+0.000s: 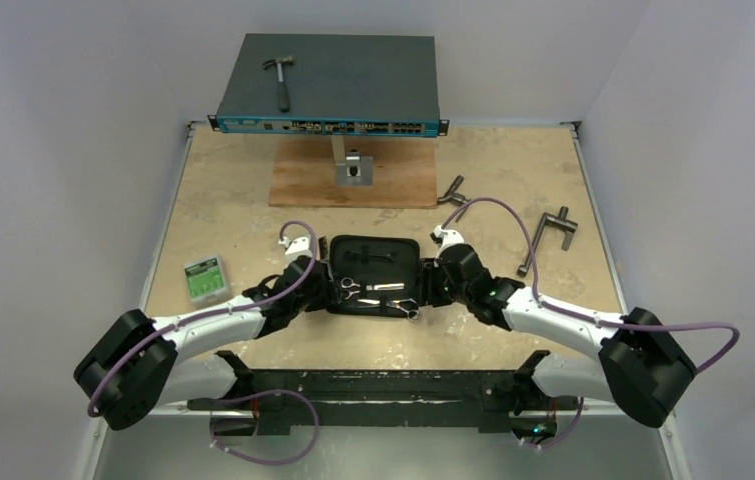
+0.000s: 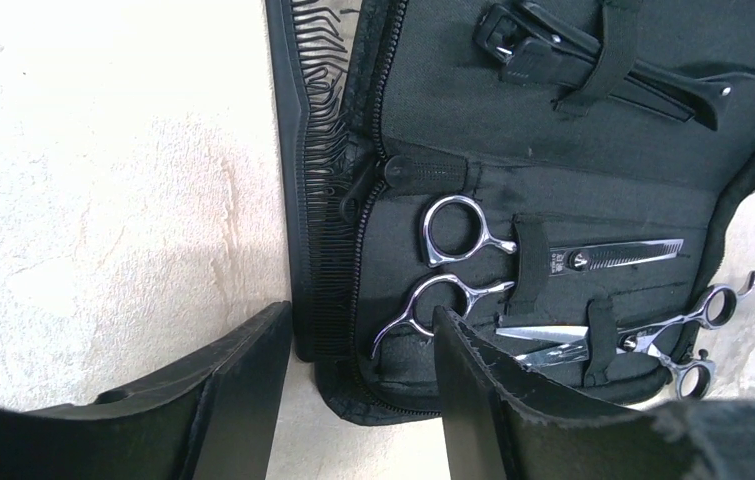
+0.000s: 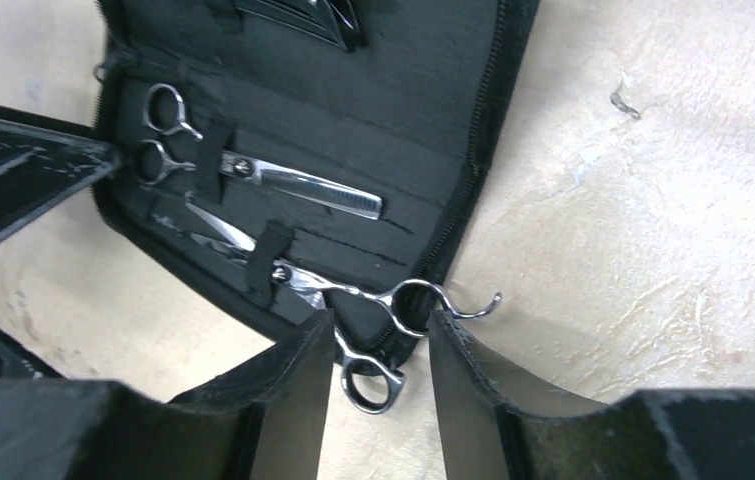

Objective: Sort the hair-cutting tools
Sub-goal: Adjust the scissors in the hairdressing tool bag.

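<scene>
On thinning scissors (image 2: 593, 255), beside pivot — tiny engraved mark, unreadable.

In the left wrist view a finger (image 2: 483, 400) of the left gripper (image 2: 361, 312) is covering part of a handle ring of the upper scissors. In the right wrist view the top edge is cutting off a black tool (image 3: 298, 15), clip or comb. From above, the tools in the zip case (image 1: 408, 255) are showing too small to tell apart
</scene>
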